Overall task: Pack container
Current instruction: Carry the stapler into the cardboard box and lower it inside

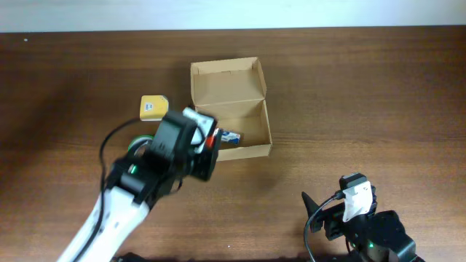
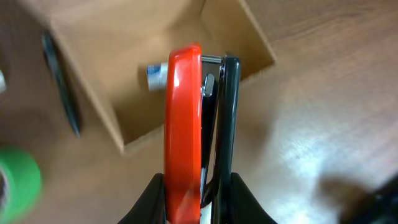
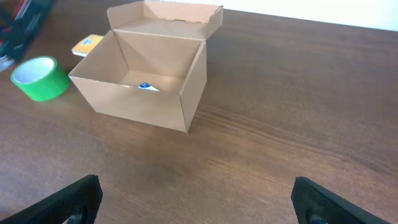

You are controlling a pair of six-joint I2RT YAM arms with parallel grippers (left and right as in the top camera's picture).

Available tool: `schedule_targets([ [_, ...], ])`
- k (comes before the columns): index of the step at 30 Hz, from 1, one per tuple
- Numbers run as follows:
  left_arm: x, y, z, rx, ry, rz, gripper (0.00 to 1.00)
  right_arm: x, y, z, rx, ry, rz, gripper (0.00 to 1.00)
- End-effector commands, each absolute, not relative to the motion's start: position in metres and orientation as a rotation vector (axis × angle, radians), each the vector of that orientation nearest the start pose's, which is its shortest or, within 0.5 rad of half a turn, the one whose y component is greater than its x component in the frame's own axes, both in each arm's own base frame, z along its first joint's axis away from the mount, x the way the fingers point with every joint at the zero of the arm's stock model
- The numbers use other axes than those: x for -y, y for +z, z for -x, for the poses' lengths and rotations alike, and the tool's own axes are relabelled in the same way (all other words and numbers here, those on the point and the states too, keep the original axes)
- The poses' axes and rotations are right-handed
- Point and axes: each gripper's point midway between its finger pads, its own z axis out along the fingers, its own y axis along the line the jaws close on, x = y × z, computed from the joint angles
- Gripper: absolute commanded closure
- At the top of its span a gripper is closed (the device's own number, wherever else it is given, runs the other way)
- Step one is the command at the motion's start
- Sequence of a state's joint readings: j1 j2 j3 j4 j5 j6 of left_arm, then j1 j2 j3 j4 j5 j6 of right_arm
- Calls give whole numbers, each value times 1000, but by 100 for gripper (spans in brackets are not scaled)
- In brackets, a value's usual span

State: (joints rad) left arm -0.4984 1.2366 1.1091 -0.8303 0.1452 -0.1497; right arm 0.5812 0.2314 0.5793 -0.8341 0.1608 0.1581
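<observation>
The container (image 1: 247, 151) is a tan cardboard box, open, its flap lid folded open at the back. A small white-and-blue item (image 1: 231, 136) lies inside near the front wall. My left gripper (image 1: 211, 142) is shut on a red-and-black stapler-like tool (image 2: 185, 124), held over the box's front left corner. In the left wrist view the box (image 2: 106, 37) and the white-and-blue item (image 2: 155, 73) lie beyond the tool. My right gripper (image 3: 199, 205) is open and empty, raised at the front right (image 1: 320, 211), facing the box (image 3: 137, 102).
A yellow packet (image 1: 153, 107) lies left of the box, also seen in the right wrist view (image 3: 87, 45). A green tape roll (image 3: 40, 78) stands front left of the box, partly under my left arm (image 1: 135, 143). A dark pen-like thing (image 2: 62, 87) lies beside the box.
</observation>
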Motion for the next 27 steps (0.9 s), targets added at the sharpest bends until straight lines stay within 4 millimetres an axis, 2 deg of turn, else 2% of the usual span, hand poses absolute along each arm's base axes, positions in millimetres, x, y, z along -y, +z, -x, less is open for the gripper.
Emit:
schedule_targets([
  [1,190,193,-300,-2457,-339,-751,93,-77,201,-174,-2029,283,310,1],
  [6,199,179,-335,-2445,-207,-938,93,-77,201,-174,-2029,283,310,1],
  [10,197,160,-351,-2449,-91,-1076,94,-77,201,-174,-2029,283,310,1],
  [15,198,138,-355,-2453,-51,-1202,94,-77,201,-174,-2029,283,310,1],
  [27,201,91,-357,-2548,-60,-1261,94,-77,201,-174,-2029,283,310,1],
])
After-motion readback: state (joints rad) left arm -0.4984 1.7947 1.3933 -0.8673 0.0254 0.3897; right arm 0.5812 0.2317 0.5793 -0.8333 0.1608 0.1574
